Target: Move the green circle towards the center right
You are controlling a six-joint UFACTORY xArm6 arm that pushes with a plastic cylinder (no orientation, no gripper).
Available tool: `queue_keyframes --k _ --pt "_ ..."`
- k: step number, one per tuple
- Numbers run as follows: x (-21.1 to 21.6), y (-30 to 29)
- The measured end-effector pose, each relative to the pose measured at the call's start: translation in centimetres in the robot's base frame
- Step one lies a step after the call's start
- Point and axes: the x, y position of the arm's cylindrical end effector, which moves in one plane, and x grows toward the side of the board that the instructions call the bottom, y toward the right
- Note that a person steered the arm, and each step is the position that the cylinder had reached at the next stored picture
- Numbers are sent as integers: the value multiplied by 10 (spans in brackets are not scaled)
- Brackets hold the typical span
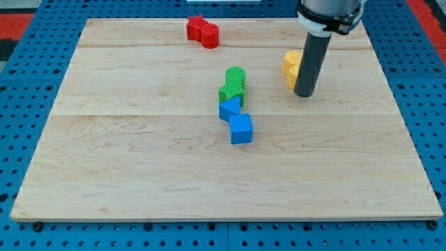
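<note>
The green circle (235,77) lies near the board's middle, slightly toward the view's top. A second green block (229,93) touches its lower side. My tip (304,94) rests on the board to the right of the green circle, about a hundred pixels away, not touching it. The dark rod rises from the tip to the view's top. Yellow blocks (292,66) sit just left of the rod, partly hidden behind it.
Two blue blocks lie below the green ones: one (228,109) touching the green block, a blue cube (241,129) lower right of it. Red blocks (203,31) lie near the board's top edge. The wooden board (139,160) sits on a blue pegged surface.
</note>
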Motion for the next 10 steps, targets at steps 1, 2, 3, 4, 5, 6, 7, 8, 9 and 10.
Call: queue_keyframes --k 1,2,3,4,5,6,7,8,9,10 --pt "-24 1" --pt "-46 2" --pt "-55 2" --pt "-42 -1" --pt "-51 -22" --pt "-64 -61" --pt "-70 -104" --pt "-70 -149" --pt "-53 -169" --pt "-28 -161"
